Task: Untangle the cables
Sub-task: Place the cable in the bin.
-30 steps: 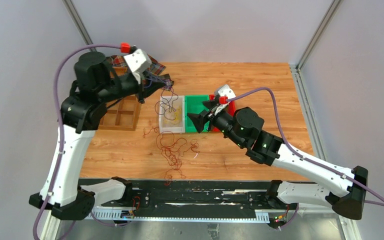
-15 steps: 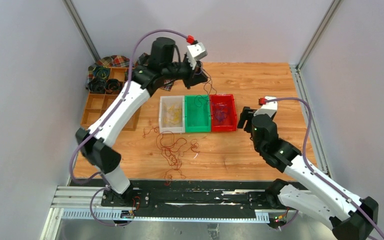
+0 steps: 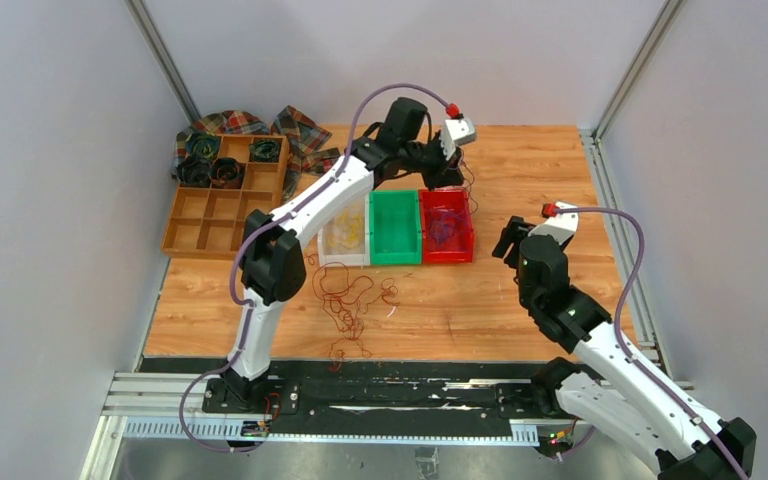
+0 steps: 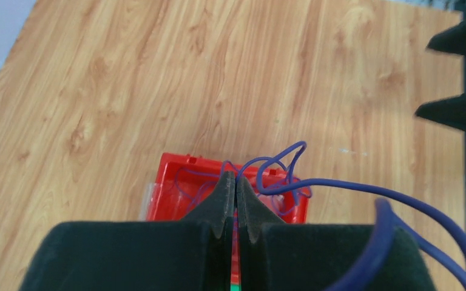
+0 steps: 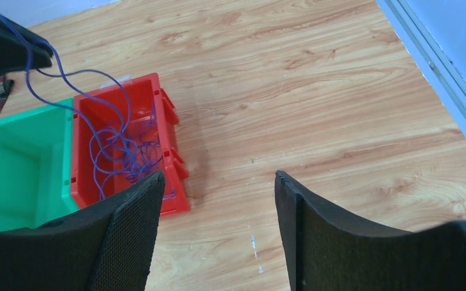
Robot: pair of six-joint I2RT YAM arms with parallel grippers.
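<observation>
Your left arm bent at the elbow, left pincer point(image 4: 236, 182) over the red bin's point(image 3: 448, 257) far end, clamped on a purple cable point(image 4: 340, 183). Your right pincer point(image 5: 218, 176), right of that bin, gapes empty.

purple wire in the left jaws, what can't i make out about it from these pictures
- Left wrist view: the thin purple wire runs off the lower right edge, so its far end is cut off; the shut left jaws cover part of the red plastic bin.
- Top view: the wire is too fine to trace from jaws to bin.
- Right wrist view: a pad of the open right jaws hides part of the bin's near end.
</observation>
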